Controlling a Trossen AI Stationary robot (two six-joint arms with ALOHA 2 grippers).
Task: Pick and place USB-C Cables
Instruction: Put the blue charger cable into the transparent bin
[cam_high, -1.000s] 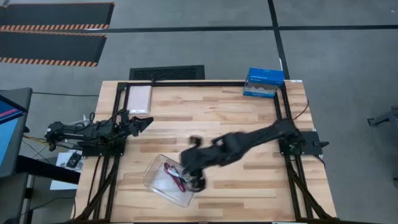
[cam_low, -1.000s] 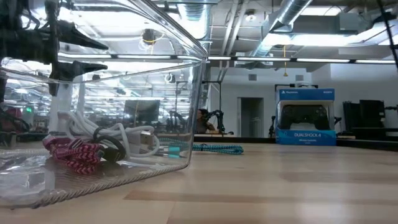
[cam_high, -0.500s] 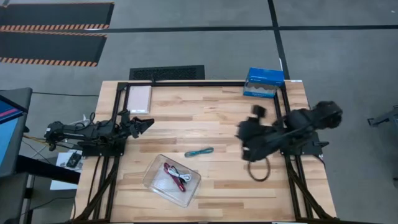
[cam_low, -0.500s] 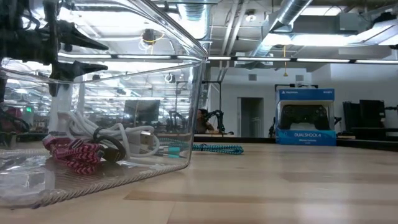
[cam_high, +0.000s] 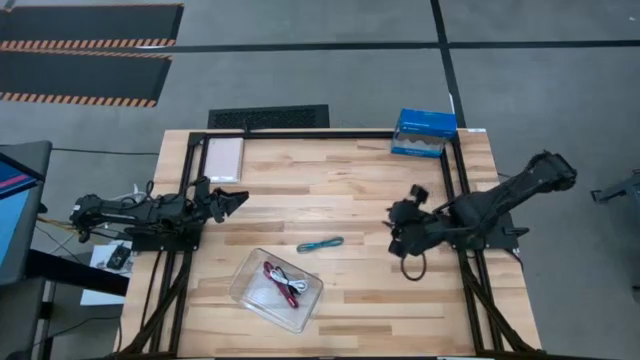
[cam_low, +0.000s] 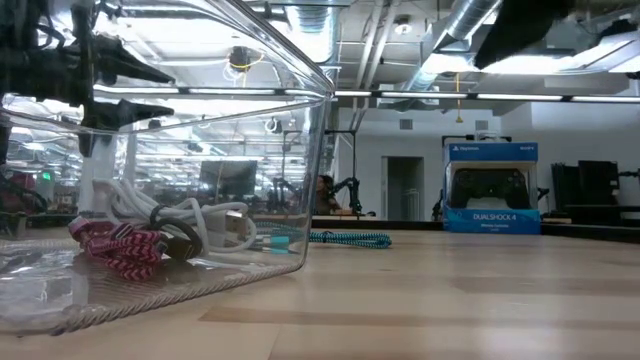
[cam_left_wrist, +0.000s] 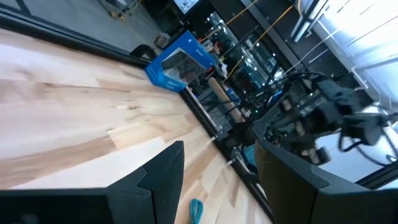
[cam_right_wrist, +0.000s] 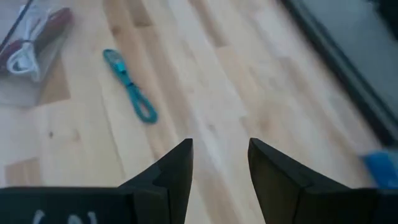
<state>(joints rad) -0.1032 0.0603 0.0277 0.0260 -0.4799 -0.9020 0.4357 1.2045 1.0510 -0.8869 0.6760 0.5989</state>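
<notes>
**A:** Where do the cables lie?

**B:** Three of them sit inside the clear tray (cam_high: 246, 290) near the front edge of the wooden table (cam_high: 350, 190): the magenta-pink cable (cam_low: 115, 247), the dark cable (cam_low: 175, 232) and the white cable (cam_low: 135, 205), bundled together on the tray floor. The teal cable (cam_high: 320, 245) lies apart, flat on bare wood just beyond the tray's far corner, roughly mid-table.

**A:** And the right arm?

**B:** The right gripper (cam_high: 400, 222) hangs over the right half of the table, well clear of the teal cable and the tray. Its wrist view looks down on the wood, with the teal cable ahead and the tray at the edge. The two dark fingers (cam_right_wrist: 174, 171) stand apart with a gap of plain tabletop between them, holding nothing.

**A:** The left one?

**B:** The left gripper (cam_high: 228, 197) waits at the table's left edge, pointed inward, near a pale flat box (cam_high: 223, 157). Its fingers (cam_left_wrist: 161, 171) are spread too, empty, with the teal cable's tip showing between them in its wrist view.

**A:** Anything else on the table?

**B:** A blue box (cam_high: 424, 132) at the far right corner; from the low view it reads as a game controller package, standing upright beyond the teal cable.
</notes>
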